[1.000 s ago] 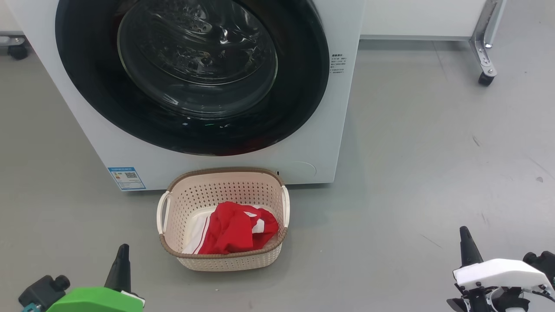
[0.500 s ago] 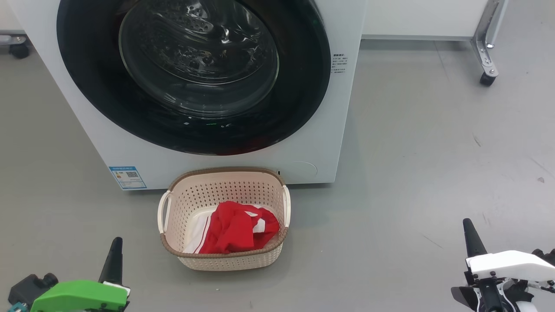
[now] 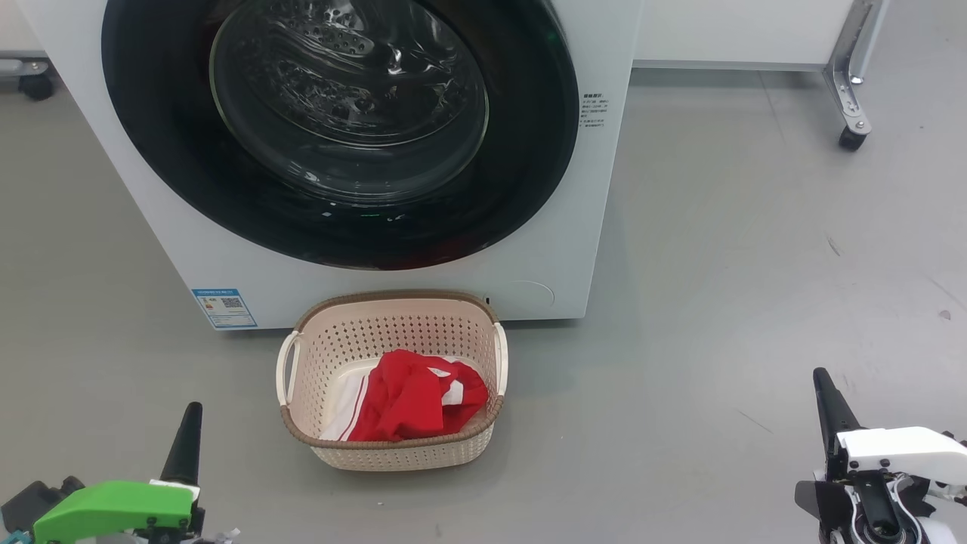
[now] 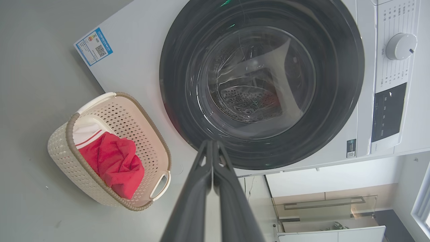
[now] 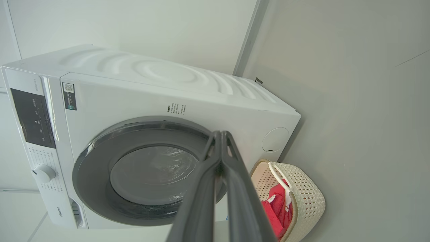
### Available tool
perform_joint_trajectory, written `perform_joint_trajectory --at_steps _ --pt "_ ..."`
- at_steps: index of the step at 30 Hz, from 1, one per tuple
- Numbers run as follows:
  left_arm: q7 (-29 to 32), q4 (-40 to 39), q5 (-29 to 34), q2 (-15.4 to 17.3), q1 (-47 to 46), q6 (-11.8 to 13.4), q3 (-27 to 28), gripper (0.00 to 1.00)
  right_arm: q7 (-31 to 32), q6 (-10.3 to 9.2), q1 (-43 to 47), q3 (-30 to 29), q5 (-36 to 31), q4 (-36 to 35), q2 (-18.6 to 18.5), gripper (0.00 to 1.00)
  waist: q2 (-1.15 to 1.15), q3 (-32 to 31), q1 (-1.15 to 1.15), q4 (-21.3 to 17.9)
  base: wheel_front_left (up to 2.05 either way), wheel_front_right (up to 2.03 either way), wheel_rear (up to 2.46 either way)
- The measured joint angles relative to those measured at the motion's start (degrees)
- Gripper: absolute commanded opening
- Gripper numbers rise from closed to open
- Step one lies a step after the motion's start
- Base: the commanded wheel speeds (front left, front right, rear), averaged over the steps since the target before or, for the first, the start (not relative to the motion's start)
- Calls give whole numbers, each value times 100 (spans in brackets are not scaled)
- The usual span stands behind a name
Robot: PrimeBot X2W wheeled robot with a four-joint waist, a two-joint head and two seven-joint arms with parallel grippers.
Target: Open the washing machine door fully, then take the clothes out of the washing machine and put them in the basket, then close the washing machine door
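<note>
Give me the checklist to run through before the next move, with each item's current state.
1. The washing machine door closed flat against the washing machine: ok.
2. Door latched: cannot tell.
3. The clothes lying inside the basket: ok.
4. No garment left inside: cannot tell, reflections on the glass blur the drum.
5. The left tool shut and empty: ok.
6. The right tool shut and empty: ok.
</note>
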Motion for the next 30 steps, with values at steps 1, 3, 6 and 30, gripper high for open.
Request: perform_joint_trajectory --at_steps 1,3,6,30 --pt "3 7 -58 -3 -12 -2 13 0 22 0 -9 -11 82 0 -1 0 0 0 0 2 0 0 0" --pt "51 29 -216 -10 -41 -44 37 0 52 1 -47 -36 238 1 -3 0 0 1 0 4 0 0 0" --pt "99 57 -423 -24 -89 -62 80 0 87 7 -104 -71 453 0 -15 0 0 2 0 9 0 0 0" --pt "196 165 -1046 -54 -214 -194 220 0 249 54 -207 -179 1049 0 -46 0 0 5 0 21 0 0 0"
